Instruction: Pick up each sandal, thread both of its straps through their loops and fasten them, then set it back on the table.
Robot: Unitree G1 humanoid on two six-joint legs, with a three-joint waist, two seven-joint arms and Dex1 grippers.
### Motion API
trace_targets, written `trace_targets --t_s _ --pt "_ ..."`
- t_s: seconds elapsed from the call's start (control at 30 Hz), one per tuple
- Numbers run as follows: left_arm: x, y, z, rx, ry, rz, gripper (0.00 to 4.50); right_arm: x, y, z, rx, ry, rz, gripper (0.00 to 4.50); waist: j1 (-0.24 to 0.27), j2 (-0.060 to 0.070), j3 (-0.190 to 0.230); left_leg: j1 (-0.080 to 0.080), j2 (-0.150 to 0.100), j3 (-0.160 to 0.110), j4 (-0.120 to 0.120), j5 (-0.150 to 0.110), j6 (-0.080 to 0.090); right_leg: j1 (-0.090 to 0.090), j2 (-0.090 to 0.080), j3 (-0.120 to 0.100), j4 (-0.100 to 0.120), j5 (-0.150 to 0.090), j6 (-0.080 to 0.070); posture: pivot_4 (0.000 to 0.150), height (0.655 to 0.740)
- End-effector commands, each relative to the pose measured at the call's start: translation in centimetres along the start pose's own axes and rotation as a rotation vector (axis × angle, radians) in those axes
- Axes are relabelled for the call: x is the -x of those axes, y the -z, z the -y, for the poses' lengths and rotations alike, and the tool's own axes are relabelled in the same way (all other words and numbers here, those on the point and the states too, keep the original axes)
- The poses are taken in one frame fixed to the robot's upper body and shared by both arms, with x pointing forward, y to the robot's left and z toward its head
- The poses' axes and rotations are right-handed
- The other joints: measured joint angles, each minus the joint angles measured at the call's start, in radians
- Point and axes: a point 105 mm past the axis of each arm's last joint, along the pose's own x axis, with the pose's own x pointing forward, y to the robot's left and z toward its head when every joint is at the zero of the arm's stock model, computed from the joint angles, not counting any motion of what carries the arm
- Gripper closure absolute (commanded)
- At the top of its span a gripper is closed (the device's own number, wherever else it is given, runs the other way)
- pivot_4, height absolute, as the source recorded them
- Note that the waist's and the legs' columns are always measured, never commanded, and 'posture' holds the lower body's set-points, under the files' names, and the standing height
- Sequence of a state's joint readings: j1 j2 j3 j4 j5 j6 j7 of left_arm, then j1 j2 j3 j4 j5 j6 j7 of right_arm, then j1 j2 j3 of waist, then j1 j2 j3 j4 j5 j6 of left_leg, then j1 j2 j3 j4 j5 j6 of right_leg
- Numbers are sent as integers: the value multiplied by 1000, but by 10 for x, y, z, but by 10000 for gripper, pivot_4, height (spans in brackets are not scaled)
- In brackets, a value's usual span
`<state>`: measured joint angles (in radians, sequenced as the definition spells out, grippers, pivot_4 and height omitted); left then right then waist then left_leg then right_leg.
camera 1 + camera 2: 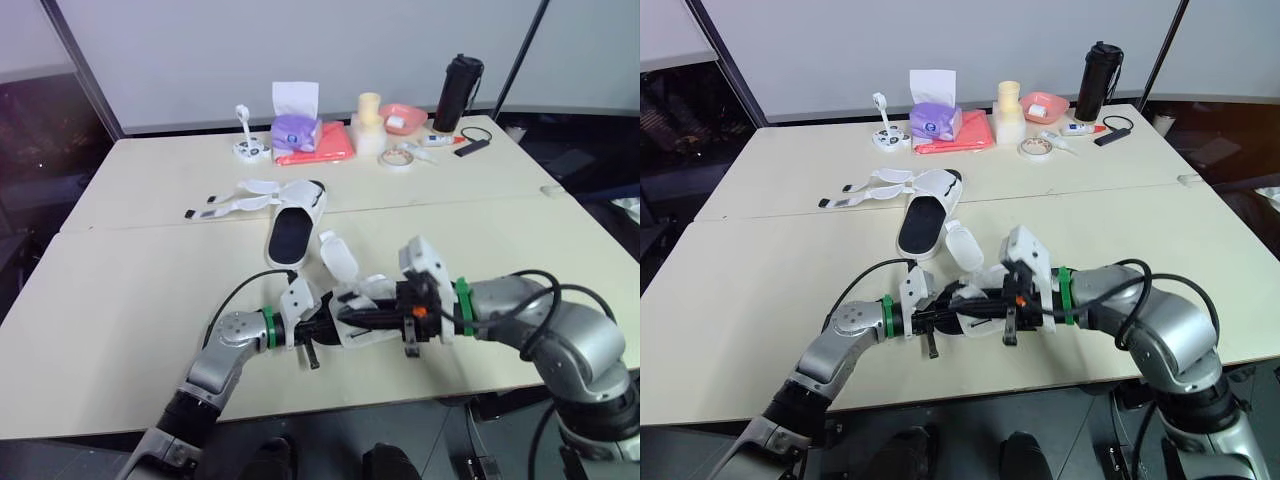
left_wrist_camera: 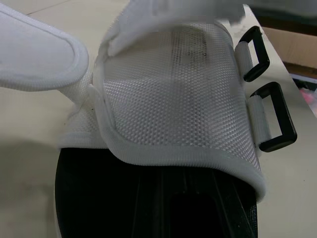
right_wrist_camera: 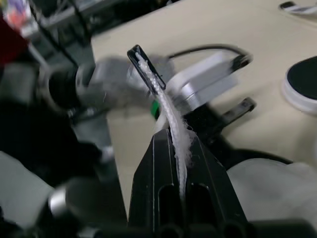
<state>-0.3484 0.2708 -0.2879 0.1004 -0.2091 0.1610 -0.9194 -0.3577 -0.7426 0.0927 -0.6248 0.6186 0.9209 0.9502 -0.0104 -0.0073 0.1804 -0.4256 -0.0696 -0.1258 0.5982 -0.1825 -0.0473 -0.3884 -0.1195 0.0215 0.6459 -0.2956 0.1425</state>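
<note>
left arm (image 1: pixel 222 352): silver-grey rounded metal links, darker black segment out toward 7 o'clock; green band (image 1: pixel 268 325) rings the wrist, white boxy housing (image 1: pixel 297 300) just past it, thin black cable (image 1: pixel 236 295) looping off at its 10 o'clock. right arm (image 1: pixel 565 335): fatter silver-grey shell, rounded joint at 4 o'clock, second green band (image 1: pixel 462 303) at wrist, black cables (image 1: pixel 535 290) arcing over the forearm. white angular housing (image 1: pixel 425 262) on the wrist, small orange mark (image 1: pixel 420 311) on a black block. right gripper (image 3: pixel 173 144): two matte black fingers (image 3: pixel 210 193), flat-sided, slotted near base
</note>
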Motion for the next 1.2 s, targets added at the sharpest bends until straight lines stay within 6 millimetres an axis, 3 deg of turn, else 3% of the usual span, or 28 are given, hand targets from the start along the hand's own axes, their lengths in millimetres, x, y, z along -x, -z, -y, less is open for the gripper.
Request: trace_targets --t_s 0.03,0.13,0.33,0.6,0.83,1.03,1.2 --pt "6 15 1 43 -3 -55 45000 -2 10 -5 92 -14 -43 44811 -1 0 0 0 0 0 0 0 0 0 0 0 0 0 0 1500 7400" --pt "7 16 2 44 2 -61 45000 -3 16 -6 99 -23 -55 35906 -1 0 0 0 0 0 0 0 0 0 0 0 0 0 0 1500 7400" --pt "5 15 2 41 6 -62 45000 9 27 -7 145 -25 -138 5145 1 -1 0 0 0 -1 0 0 0 0 0 0 0 0 0 1500 7400" --pt "4 14 3 39 9 -60 45000 39 50 -36 89 -124 -272 5145 6 -1 0 0 0 0 0 0 0 0 0 0 -1 0 0 1500 7400" --pt "3 14 6 40 19 -59 45000 61 43 -22 -84 8 -213 5145 7 -1 0 0 1 0 0 0 0 0 0 0 -1 0 0 1500 7400" --pt "5 14 10 31 33 -52 45000 63 66 -19 -304 60 -222 5145 20 -2 0 0 1 0 0 0 0 0 0 0 -1 0 0 1500 7400" --pt "6 15 11 30 35 -52 45000 48 82 -24 -432 66 -174 5145 24 -2 0 0 1 1 1 0 0 1 0 0 -1 0 -1 1500 7400"
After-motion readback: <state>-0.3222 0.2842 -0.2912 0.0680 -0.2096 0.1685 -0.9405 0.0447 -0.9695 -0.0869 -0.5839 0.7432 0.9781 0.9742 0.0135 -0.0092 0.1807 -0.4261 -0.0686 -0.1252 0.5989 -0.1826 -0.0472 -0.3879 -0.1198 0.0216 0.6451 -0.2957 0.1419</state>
